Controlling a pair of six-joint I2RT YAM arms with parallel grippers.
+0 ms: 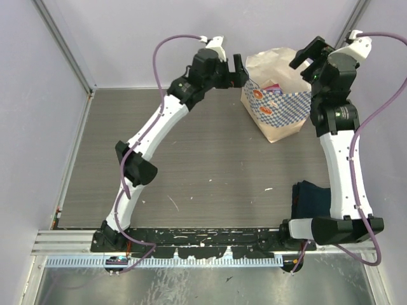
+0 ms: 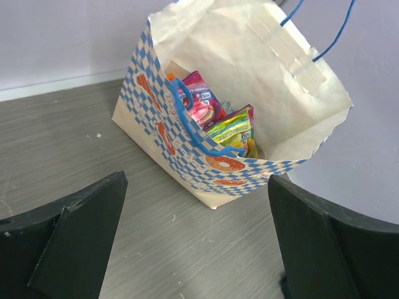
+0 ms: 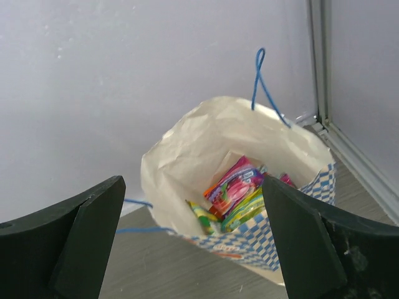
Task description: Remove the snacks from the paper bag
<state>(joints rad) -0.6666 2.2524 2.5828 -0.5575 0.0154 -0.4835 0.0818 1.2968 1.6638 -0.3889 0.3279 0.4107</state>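
The paper bag (image 1: 276, 105) stood upright at the far right of the table (image 1: 191, 178), close to the back wall (image 1: 127, 38), with the snacks (image 2: 218, 121) heaped inside it and its cord handles sticking out at the sides. The left gripper (image 1: 240, 71) hung just to the bag's left and the right gripper (image 1: 305, 58) above its right rim, so the bag sat between the two. A cloth (image 1: 313, 198) lay on the table nearer the bases, in front of the bag and beside the right arm (image 1: 340, 165).
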